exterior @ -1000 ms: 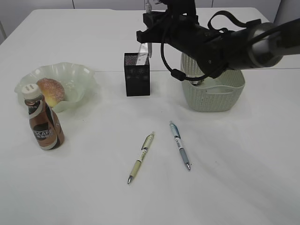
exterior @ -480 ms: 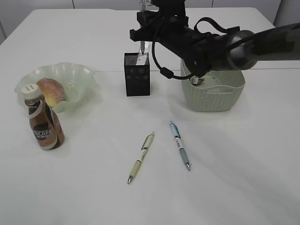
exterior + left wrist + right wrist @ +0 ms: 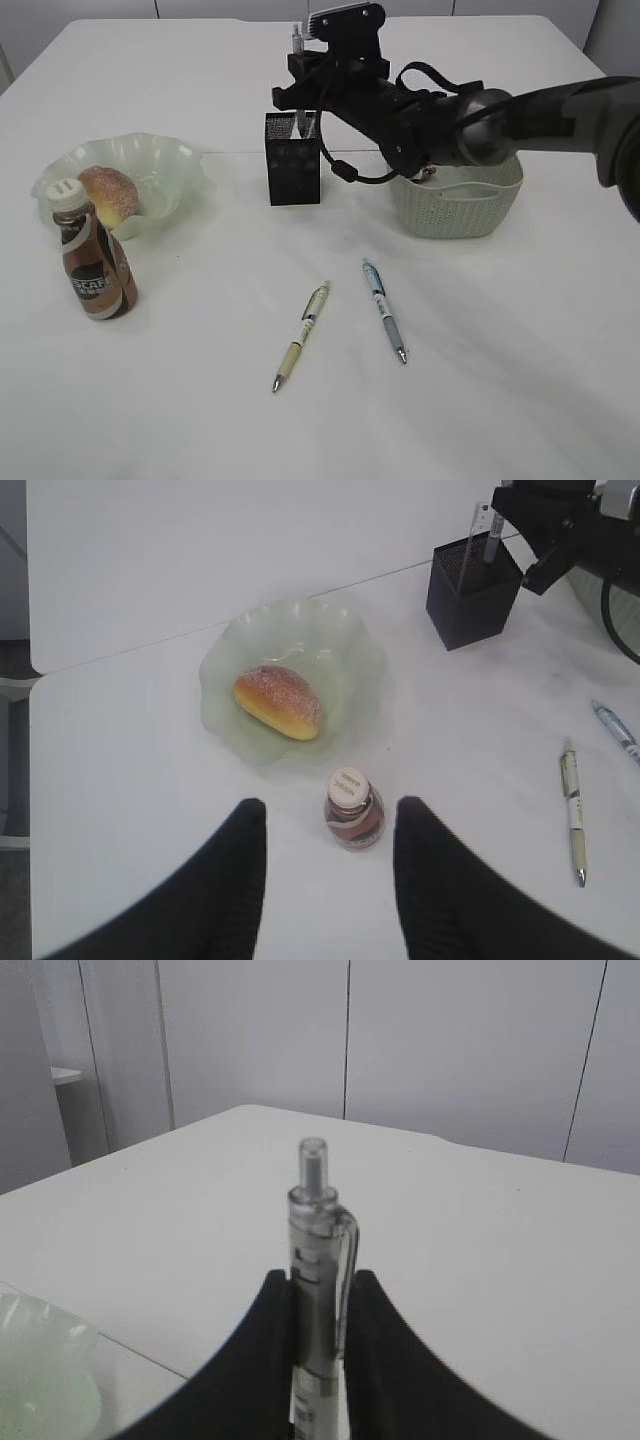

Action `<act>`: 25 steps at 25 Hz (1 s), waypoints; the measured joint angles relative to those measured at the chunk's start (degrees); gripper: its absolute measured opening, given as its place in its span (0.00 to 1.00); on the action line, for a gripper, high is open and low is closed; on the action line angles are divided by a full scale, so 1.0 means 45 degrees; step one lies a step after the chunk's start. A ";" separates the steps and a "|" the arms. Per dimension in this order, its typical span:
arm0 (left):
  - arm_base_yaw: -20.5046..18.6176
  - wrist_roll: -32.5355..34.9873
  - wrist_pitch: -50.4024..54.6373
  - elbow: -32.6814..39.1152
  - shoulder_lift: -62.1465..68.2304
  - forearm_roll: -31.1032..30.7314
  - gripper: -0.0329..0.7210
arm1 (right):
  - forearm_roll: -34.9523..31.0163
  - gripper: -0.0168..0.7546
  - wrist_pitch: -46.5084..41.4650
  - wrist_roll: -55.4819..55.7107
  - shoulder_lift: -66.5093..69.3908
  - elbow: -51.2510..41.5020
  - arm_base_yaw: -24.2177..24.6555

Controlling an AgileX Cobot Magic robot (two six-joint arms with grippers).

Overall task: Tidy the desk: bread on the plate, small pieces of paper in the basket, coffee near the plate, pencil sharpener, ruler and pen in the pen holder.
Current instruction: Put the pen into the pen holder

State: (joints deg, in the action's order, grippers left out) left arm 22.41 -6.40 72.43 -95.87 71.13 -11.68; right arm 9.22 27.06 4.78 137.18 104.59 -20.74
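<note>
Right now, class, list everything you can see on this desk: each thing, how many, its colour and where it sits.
Plate: one, pale green glass, left side.
Bread: one, golden brown, on the plate.
Coffee bottle: one, brown with white cap, in front of the plate.
Pen holder: one, black, centre back; a ruler stands in it.
Basket: one, pale green, right of the holder.
Loose pens: two, cream and blue, lying on the table.
Held pen: one, grey, upright above the holder.
Left gripper: jaws open, over the bottle.
Right gripper: jaws shut on the held pen.
</note>
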 joint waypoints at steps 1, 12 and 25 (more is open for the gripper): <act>0.0000 0.0000 0.0000 0.0000 0.0000 0.0000 0.46 | 0.0000 0.12 -0.0086 0.0000 0.0023 0.0000 0.0000; 0.0000 0.0000 0.0000 0.0000 0.0000 0.0000 0.46 | -0.0066 0.33 -0.0484 0.0017 0.0024 0.0055 0.0000; 0.0000 0.0000 0.0000 0.0000 0.0000 0.0000 0.45 | -0.0066 0.52 -0.3880 0.0017 -0.1270 0.0102 0.0000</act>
State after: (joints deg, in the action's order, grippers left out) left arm 22.41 -6.40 72.43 -95.87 71.13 -11.68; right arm 8.92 9.60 4.86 131.47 105.05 -20.74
